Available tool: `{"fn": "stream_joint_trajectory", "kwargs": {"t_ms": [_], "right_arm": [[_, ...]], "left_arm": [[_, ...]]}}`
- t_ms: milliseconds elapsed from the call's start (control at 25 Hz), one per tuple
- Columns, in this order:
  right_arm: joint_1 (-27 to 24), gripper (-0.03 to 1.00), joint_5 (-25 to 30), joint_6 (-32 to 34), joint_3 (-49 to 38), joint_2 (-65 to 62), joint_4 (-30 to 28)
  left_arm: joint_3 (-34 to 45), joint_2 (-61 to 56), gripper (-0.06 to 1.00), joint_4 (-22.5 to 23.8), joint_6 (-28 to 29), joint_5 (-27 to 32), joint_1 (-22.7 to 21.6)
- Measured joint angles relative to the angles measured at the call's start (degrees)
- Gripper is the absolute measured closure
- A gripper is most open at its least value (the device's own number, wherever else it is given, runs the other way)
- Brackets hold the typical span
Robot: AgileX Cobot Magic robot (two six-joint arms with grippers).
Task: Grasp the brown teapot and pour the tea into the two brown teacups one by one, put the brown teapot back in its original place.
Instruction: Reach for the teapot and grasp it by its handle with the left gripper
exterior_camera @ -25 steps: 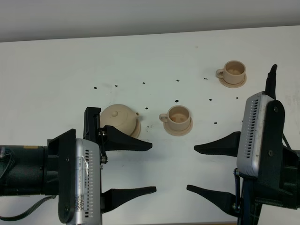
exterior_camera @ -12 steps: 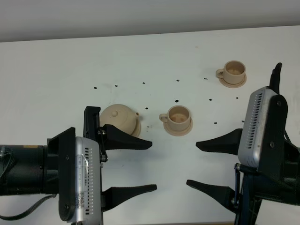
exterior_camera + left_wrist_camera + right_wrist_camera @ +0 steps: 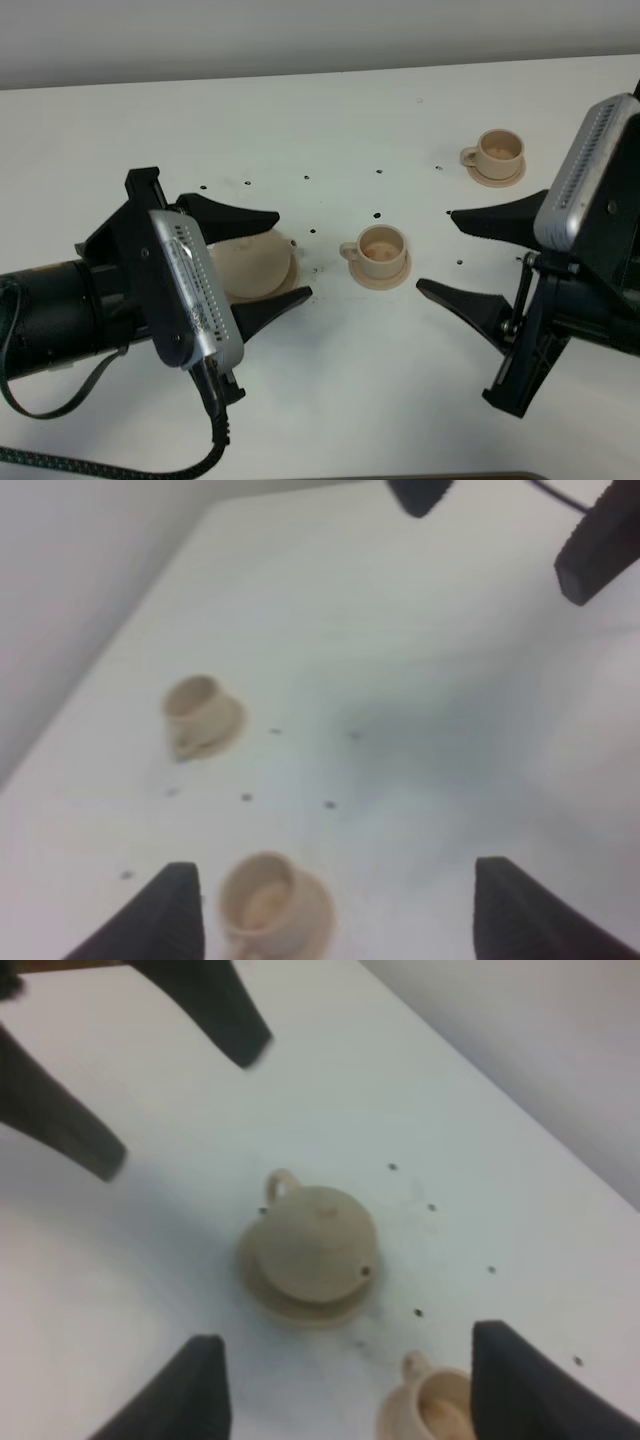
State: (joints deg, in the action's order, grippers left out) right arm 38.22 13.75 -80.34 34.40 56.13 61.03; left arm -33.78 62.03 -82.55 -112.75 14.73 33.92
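Note:
The brown teapot (image 3: 250, 268) stands on its wide saucer (image 3: 296, 1306), left of centre; in the right wrist view the teapot (image 3: 316, 1242) shows whole, lid on. My left gripper (image 3: 294, 254) is open, its black fingers on either side of the pot in the high view, but raised clear of it. One teacup (image 3: 378, 252) sits on its saucer at centre, the other teacup (image 3: 498, 152) at the far right. The left wrist view shows both cups (image 3: 272, 910) (image 3: 202, 712), not the pot. My right gripper (image 3: 434, 250) hangs open to the right of the centre cup.
The white table (image 3: 330, 120) has small dark holes scattered around the cups. Its far edge meets a grey wall (image 3: 300, 40). Both arm bodies come in from the left and right edges of the high view.
Both arms have swung. The left gripper moved toward the far side and tilted, now straddling the teapot in the high view. The right gripper rose toward the far right.

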Motion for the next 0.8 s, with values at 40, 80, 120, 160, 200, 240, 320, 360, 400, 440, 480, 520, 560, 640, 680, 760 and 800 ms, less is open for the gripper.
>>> {"fn": "stream_joint_trajectory", "kwargs": {"t_ms": [40,80,120,160,200,240,320,360,400,440,480,520,560,640,680,760,800], "right_arm": [[-0.67,0.47,0.15,0.51,0.45,0.30,-0.93],[-1.16,0.47,0.31,1.02,0.89,0.43,-1.88],[-1.43,0.48,0.35,1.40,1.27,0.45,-2.67],[-1.49,0.48,0.35,1.74,1.44,0.45,-3.72],[-1.49,0.48,0.35,2.37,1.50,0.45,-5.04],[-1.76,0.48,0.35,3.48,1.50,0.45,-6.36],[-2.85,0.48,0.42,6.32,1.50,0.45,-9.67],[-3.73,0.48,0.42,8.07,1.51,0.45,-11.32],[-4.58,0.48,0.48,9.88,1.73,0.45,-12.66],[-5.44,0.48,0.48,11.28,2.06,0.45,-14.20],[-6.06,0.48,0.48,12.79,2.36,0.23,-15.66],[-6.73,0.48,0.48,14.28,2.76,-0.01,-16.75],[-7.42,0.48,0.53,15.61,3.22,-0.40,-17.95],[-8.92,0.48,0.91,18.00,3.71,-1.39,-20.19],[-9.87,0.48,1.01,19.28,3.77,-1.86,-21.14],[-11.77,0.48,1.65,21.50,3.78,-3.07,-23.06],[-12.71,0.48,2.23,22.68,3.83,-3.69,-23.82]], "left_arm": [[-0.83,0.00,0.35,-0.11,0.00,-0.57,0.00],[-1.47,0.05,0.35,-0.16,0.00,-0.89,0.00],[-2.10,0.24,0.35,-0.16,0.00,-1.71,0.00],[-2.50,0.51,0.36,-0.16,0.00,-2.95,0.00],[-2.63,0.91,0.36,-0.16,0.00,-4.68,0.00],[-2.63,1.49,0.37,-0.16,0.00,-6.30,0.00],[-2.63,2.59,0.37,-0.16,0.00,-10.22,0.00],[-2.63,3.04,0.38,-0.16,0.00,-11.68,0.00],[-2.63,3.38,0.38,-0.16,0.00,-13.25,0.00],[-2.63,3.48,0.39,-0.16,-0.07,-14.73,0.00],[-2.63,3.53,0.40,-0.16,-0.07,-15.73,0.00],[-2.68,3.53,0.40,-0.16,-0.07,-16.49,0.00],[-2.88,3.53,0.41,-0.16,-0.07,-17.39,0.00],[-3.52,3.53,0.41,-0.21,-0.07,-19.54,0.00],[-3.88,3.53,0.42,-0.28,-0.01,-20.99,0.00],[-4.74,3.53,0.42,-0.56,0.32,-24.11,0.00],[-5.06,3.53,0.42,-0.60,0.74,-25.52,0.00]]}}
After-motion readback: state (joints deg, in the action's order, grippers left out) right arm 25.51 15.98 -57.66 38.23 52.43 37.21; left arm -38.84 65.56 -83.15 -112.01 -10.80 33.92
